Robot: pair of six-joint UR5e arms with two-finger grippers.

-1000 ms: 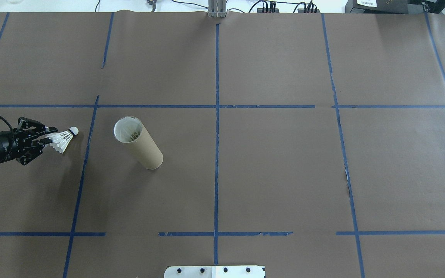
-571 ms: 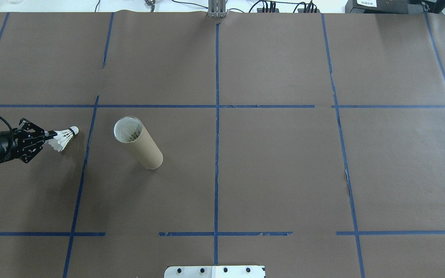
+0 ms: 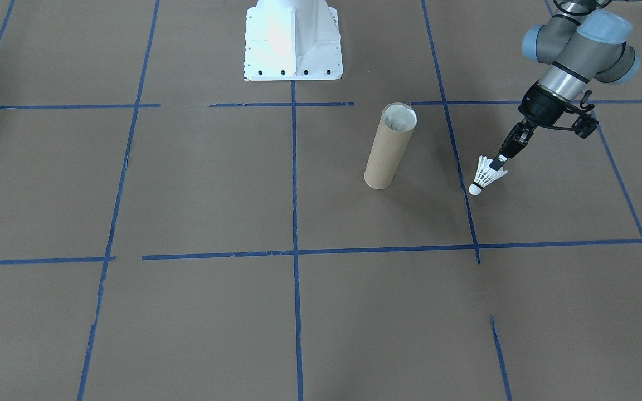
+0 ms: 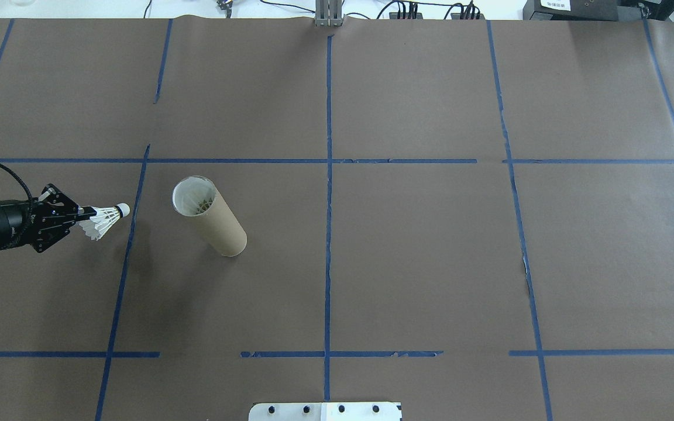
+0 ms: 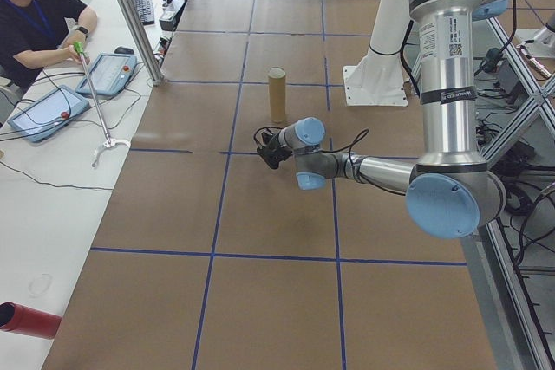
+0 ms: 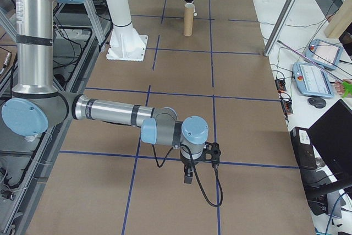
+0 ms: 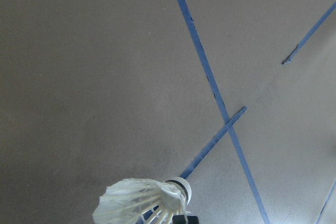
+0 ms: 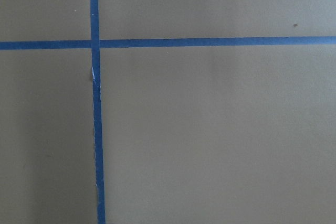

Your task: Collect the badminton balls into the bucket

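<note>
My left gripper [image 4: 82, 211] is pinched shut on the feather skirt of a shuttlecock [image 4: 105, 219], which I hold clear of the table with its white cork tip pointing away from my wrist and somewhat downward. In the front view it hangs tip-down from my fingertips [image 3: 498, 162], just beside a blue tape line [image 3: 462, 184]. The cardboard tube [image 4: 210, 217] stands upright nearby on the brown paper, toward the middle of the table from my hand, its open mouth facing up with feathers already visible inside. So I judge this to be the carrying step: the shuttlecock is picked up but not yet delivered. The next move calls for lifting higher than the tube's rim, crossing the tape line, centring the cork over the narrow mouth and turning it straight down before I let go; the skirt looks almost as wide as the opening, so a poor line-up could catch the rim or tip the tube. Nothing stands between my hand and the tube. My right gripper [image 6: 187, 178] shows only in the side view, low over the right side of the table, and I cannot tell whether it is open.
</note>
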